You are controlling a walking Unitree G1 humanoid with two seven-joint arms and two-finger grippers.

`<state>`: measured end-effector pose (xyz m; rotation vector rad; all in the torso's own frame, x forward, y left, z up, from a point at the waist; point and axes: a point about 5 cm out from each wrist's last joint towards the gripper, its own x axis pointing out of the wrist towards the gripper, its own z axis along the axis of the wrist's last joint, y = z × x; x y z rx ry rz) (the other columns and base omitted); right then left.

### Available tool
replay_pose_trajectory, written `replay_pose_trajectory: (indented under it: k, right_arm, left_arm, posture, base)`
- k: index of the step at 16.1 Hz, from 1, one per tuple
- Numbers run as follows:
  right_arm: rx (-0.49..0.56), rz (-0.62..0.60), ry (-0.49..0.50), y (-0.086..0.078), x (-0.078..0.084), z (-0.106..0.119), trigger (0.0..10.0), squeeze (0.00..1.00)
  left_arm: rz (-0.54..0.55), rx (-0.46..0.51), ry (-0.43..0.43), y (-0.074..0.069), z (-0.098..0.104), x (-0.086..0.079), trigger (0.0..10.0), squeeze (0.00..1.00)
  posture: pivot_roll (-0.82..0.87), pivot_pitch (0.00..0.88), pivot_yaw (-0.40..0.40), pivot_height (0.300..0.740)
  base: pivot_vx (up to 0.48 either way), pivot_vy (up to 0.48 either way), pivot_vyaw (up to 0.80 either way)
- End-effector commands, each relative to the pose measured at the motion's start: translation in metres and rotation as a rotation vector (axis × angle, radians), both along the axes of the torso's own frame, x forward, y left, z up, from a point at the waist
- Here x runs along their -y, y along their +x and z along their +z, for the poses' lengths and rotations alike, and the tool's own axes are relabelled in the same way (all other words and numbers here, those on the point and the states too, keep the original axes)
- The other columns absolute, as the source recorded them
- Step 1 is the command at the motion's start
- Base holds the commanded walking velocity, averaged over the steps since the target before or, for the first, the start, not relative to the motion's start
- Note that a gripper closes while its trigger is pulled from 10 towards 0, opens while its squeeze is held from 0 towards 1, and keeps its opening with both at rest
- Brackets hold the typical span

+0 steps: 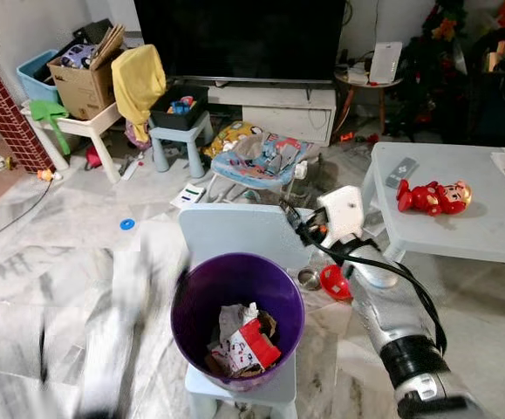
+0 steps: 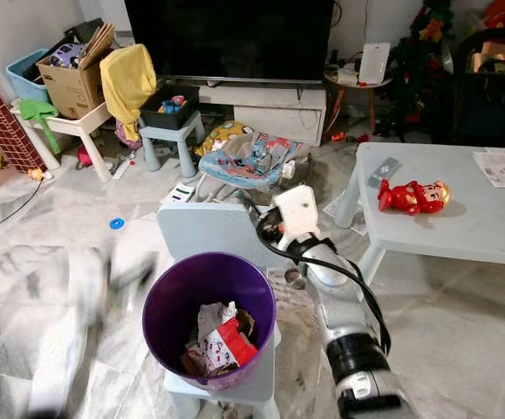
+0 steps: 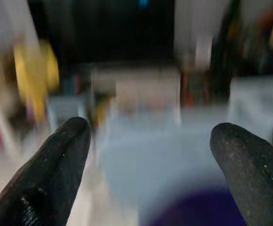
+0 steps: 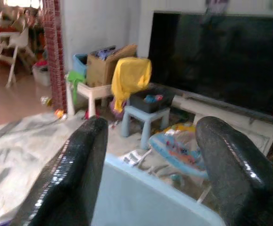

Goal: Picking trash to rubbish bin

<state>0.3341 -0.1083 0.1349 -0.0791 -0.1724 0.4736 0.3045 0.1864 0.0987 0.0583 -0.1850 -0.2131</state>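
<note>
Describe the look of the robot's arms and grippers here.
The right arm is a silver tube with a black ring, a white box at the wrist and a black cable along it. Both the right gripper and left gripper have two rounded black fingers.

We see purple bin [image 1: 237, 316] upright on pale blue chair seat, open-topped; inside, crumpled paper trash [image 1: 235, 345] and red-white carton [image 1: 254, 345] lying at bottom.
</note>
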Motion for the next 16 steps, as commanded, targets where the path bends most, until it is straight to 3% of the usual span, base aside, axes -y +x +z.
replay_pose_trajectory:
  k: [1, 2, 3, 4, 5, 6, 8, 9, 10, 11, 12, 14, 16]
  right_arm:
    - [0.052, -0.059, 0.029, -0.003, 0.010, 0.015, 10.0, 1.00]
    - [0.066, -0.077, 0.031, -0.006, 0.013, 0.019, 10.0, 1.00]
    - [0.093, -0.137, 0.045, -0.015, 0.024, 0.026, 10.0, 1.00]
    - [0.095, -0.146, 0.048, -0.017, 0.026, 0.027, 10.0, 1.00]
    - [0.104, -0.174, 0.045, -0.024, 0.033, 0.030, 10.0, 1.00]
    - [0.107, -0.213, 0.030, -0.034, 0.044, 0.033, 10.0, 1.00]
    - [0.094, -0.233, 0.032, -0.039, 0.050, 0.034, 10.0, 1.00]
    - [0.082, -0.241, 0.027, -0.042, 0.052, 0.035, 10.0, 0.85]
    - [0.073, -0.248, 0.028, -0.044, 0.054, 0.036, 10.0, 0.56]
    - [0.063, -0.255, 0.031, -0.046, 0.055, 0.037, 10.0, 0.13]
    - [0.057, -0.257, 0.032, -0.047, 0.056, 0.037, 10.0, 0.00]
    - [0.045, -0.253, 0.031, -0.046, 0.055, 0.038, 10.0, 0.00]
    - [0.035, -0.246, 0.035, -0.044, 0.052, 0.038, 10.0, 0.00]
  left_arm:
    - [0.006, 0.019, 0.017, 0.012, 0.016, 0.008, 10.0, 0.00]
    - [0.004, 0.046, 0.014, 0.019, 0.029, 0.015, 10.0, 0.00]
    - [-0.011, 0.129, -0.002, 0.031, 0.070, 0.042, 10.0, 0.00]
    - [-0.013, 0.138, 0.000, 0.031, 0.076, 0.047, 10.0, 0.00]
    - [-0.021, 0.147, -0.006, 0.037, 0.096, 0.058, 10.0, 0.00]
    - [-0.012, 0.172, -0.023, 0.044, 0.132, 0.076, 10.0, 0.00]
    - [-0.008, 0.178, -0.050, 0.038, 0.148, 0.085, 10.0, 0.00]
    - [0.008, 0.181, -0.052, 0.029, 0.153, 0.087, 10.0, 0.00]
    - [0.017, 0.174, -0.055, 0.020, 0.155, 0.089, 10.0, 0.00]
    - [0.026, 0.148, -0.063, 0.012, 0.151, 0.088, 10.0, 0.00]
    - [0.037, 0.113, -0.071, 0.005, 0.144, 0.085, 10.0, 0.00]
    - [0.059, 0.050, -0.113, -0.012, 0.132, 0.086, 10.0, 0.00]
    - [0.054, 0.033, -0.140, -0.022, 0.134, 0.094, 10.0, 0.00]
  posture:
    - [0.07, 0.000, 0.018, 0.740]
    - [0.06, 0.000, 0.020, 0.740]
    - [0.03, 0.000, 0.019, 0.740]
    - [0.03, 0.000, 0.020, 0.740]
    - [0.02, 0.000, 0.022, 0.740]
    - [0.01, 0.000, 0.024, 0.740]
    - [0.00, 0.000, 0.027, 0.740]
    - [0.00, 0.000, 0.026, 0.740]
    - [0.00, 0.000, 0.027, 0.740]
    - [0.00, 0.000, 0.025, 0.740]
    - [0.00, 0.000, 0.024, 0.740]
    - [0.00, 0.000, 0.020, 0.740]
    - [0.01, 0.000, 0.014, 0.740]
  base:
    - [0.000, 0.000, 0.00]
    - [0.000, 0.000, 0.00]
    - [0.000, 0.000, 0.00]
    - [0.000, 0.000, 0.00]
    - [0.000, 0.000, 0.00]
    - [0.000, 0.000, 0.00]
    - [0.000, 0.000, 0.00]
    - [0.000, 0.000, 0.00]
    - [0.000, 0.000, 0.00]
    - [0.000, 0.000, 0.00]
    - [0.000, 0.000, 0.00]
    - [0.000, 0.000, 0.00]
    - [0.000, 0.000, -0.30]
